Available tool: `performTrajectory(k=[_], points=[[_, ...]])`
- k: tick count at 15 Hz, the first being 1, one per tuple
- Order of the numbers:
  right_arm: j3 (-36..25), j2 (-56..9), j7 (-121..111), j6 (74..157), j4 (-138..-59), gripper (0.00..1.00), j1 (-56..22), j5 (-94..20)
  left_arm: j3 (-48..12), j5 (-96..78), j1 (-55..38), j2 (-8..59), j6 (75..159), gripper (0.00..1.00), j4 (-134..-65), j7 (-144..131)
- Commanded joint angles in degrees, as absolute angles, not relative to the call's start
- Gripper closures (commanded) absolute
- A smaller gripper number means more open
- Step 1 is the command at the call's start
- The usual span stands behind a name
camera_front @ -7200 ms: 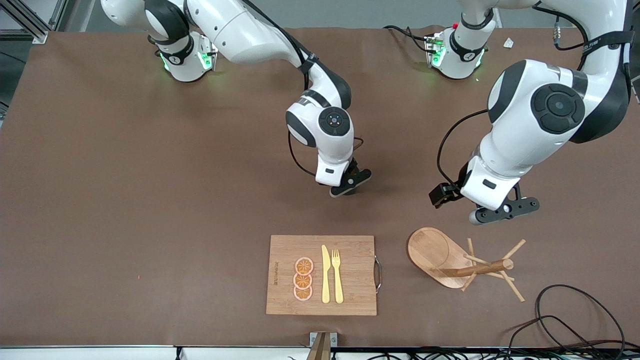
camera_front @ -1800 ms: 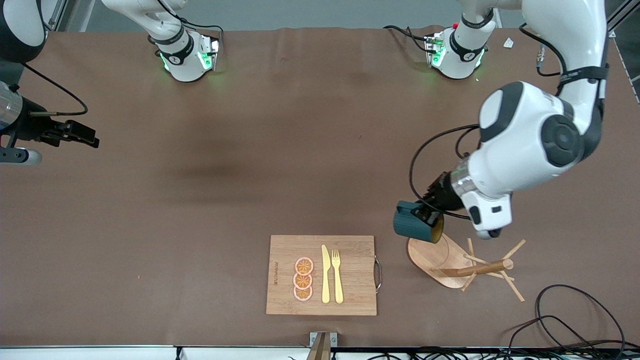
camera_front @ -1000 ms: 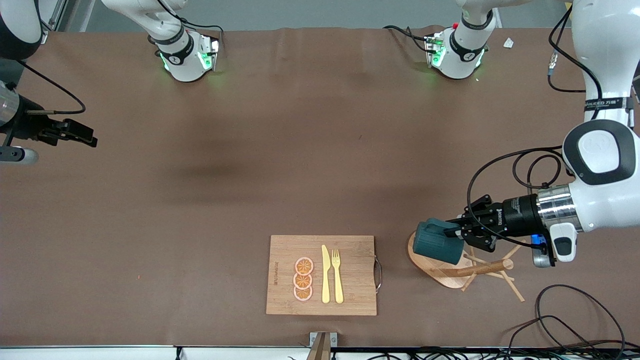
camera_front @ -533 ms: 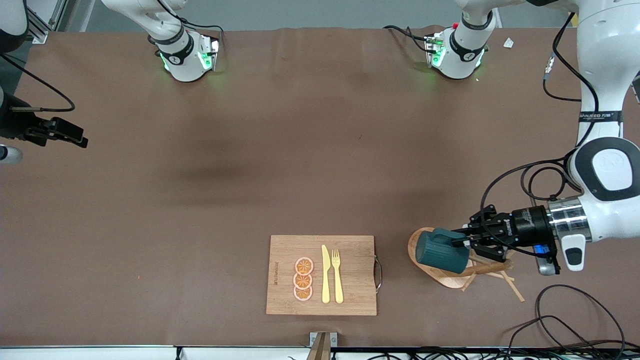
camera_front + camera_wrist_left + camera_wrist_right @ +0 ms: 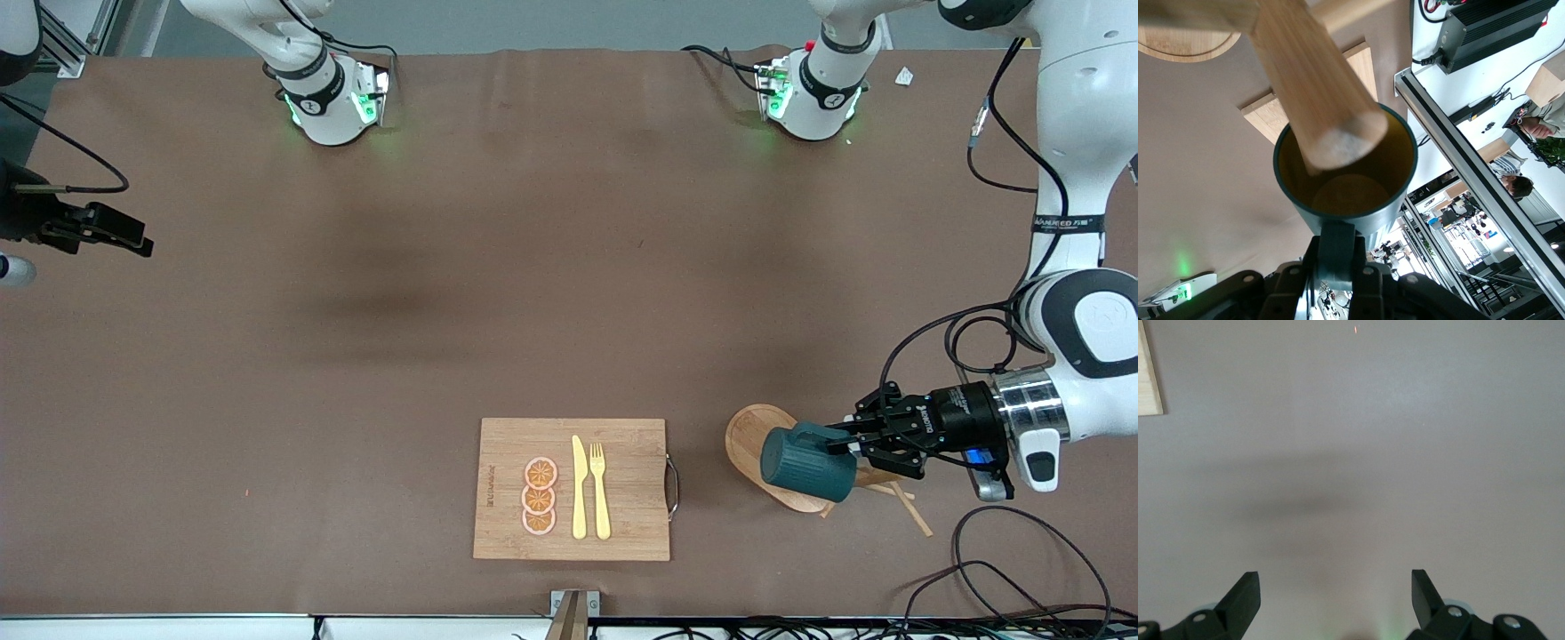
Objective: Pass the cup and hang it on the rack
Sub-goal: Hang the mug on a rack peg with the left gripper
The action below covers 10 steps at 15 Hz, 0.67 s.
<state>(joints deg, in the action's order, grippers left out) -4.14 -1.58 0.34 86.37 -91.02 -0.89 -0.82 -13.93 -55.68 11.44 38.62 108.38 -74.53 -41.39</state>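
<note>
My left gripper (image 5: 843, 437) is shut on the handle (image 5: 1337, 248) of the dark teal cup (image 5: 803, 463) and holds it on its side over the wooden rack (image 5: 749, 430). The cup hides most of the rack's post in the front view. In the left wrist view my left gripper (image 5: 1338, 260) shows below the cup (image 5: 1388, 203). The cup's yellowish mouth faces the rounded tip of the rack's post (image 5: 1313, 93), which overlaps the rim. My right gripper (image 5: 138, 246) is open and empty over the table's edge at the right arm's end; it also shows in the right wrist view (image 5: 1335, 597).
A rectangular cutting board (image 5: 507, 444) with orange slices, a yellow knife and a fork lies beside the rack, toward the right arm's end. Thin pegs (image 5: 914, 514) stick out from the rack. Black cables (image 5: 1022, 569) lie near the front corner.
My left gripper has carried the cup toward the front camera and the left arm's end, bringing its mouth onto the rack's post. The right arm has risen and moved far aside, and its gripper has opened.
</note>
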Motion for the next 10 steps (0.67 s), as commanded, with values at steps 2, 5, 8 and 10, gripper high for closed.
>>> performTrajectory(k=[2,5,8,10], points=[[-3.52,-0.62,0.26,84.29,-90.70,0.00,-0.18,-1.32,-14.41,-58.00,12.74,39.02,108.46,0.99,-74.71,-40.25],[-3.43,-0.18,0.26,84.29,-90.79,0.00,-0.26,-0.97,-14.41,-58.45,13.27,39.29,108.46,0.99,-74.71,-39.90],[-3.34,-0.09,0.18,84.64,-90.79,0.00,-0.44,-0.97,-14.41,-58.53,14.06,39.55,108.46,0.99,-74.71,-39.90],[-3.34,0.52,0.18,84.73,-90.79,0.00,-0.44,-0.97,-14.41,-59.23,14.67,39.64,108.28,0.99,-74.71,-39.90]])
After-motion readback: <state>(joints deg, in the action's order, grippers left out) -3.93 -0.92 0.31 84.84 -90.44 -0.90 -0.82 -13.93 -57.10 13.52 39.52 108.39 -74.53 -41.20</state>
